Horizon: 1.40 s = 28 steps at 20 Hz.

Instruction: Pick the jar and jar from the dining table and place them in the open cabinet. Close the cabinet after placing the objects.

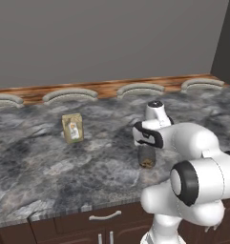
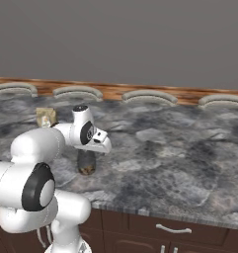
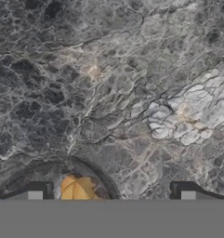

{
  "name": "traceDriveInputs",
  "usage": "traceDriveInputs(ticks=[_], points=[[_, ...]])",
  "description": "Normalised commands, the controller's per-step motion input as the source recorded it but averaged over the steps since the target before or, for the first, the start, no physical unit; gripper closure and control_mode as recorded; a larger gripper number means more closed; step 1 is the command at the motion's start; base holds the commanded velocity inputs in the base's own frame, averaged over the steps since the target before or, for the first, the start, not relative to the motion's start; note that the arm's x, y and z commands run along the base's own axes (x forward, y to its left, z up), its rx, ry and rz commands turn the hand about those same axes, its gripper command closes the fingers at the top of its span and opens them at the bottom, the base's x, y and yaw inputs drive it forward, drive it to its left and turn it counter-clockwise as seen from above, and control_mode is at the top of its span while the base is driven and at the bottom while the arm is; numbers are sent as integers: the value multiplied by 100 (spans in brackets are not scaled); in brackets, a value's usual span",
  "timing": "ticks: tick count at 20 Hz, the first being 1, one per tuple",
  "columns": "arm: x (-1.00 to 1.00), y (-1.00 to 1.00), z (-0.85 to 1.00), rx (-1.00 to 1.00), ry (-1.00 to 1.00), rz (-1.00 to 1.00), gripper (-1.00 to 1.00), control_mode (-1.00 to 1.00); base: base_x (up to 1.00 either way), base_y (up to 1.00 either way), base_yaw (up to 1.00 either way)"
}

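Our gripper hangs with its jaws spread wide and empty, just above the small dark glass jar standing near the front edge of the dining table. We judge the jar sits off-centre toward one finger, so closing now could knock the smooth round cylinder over. It holds yellowish bits; the tabletop is veined grey-black stone. A tan carton stands well apart.

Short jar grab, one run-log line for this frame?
phase: approach | gripper: jaws open, above short jar | jar: upright on dining table, not gripped | carton: standing, further left
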Motion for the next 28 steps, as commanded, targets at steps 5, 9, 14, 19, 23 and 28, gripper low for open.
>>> traceDriveInputs(ticks=[5, 9, 14, 19, 23, 28], points=[[-10, 0, -22, -1, 2, 0, 100, -100, 0, 0, 0], [-27, 1, -25, -2, 0, 0, 100, -100, 0, 0, 0], [-29, 1, -24, -2, 0, 0, 100, -100, 0, 0, 0], [-24, 0, -24, -2, 0, 0, 100, -100, 0, 0, 0], [-16, 1, -1, 0, 0, 0, 100, -100, 0, 0, 0], [-26, 7, 37, 3, 0, 0, 100, -100, 0, 0, 0]])
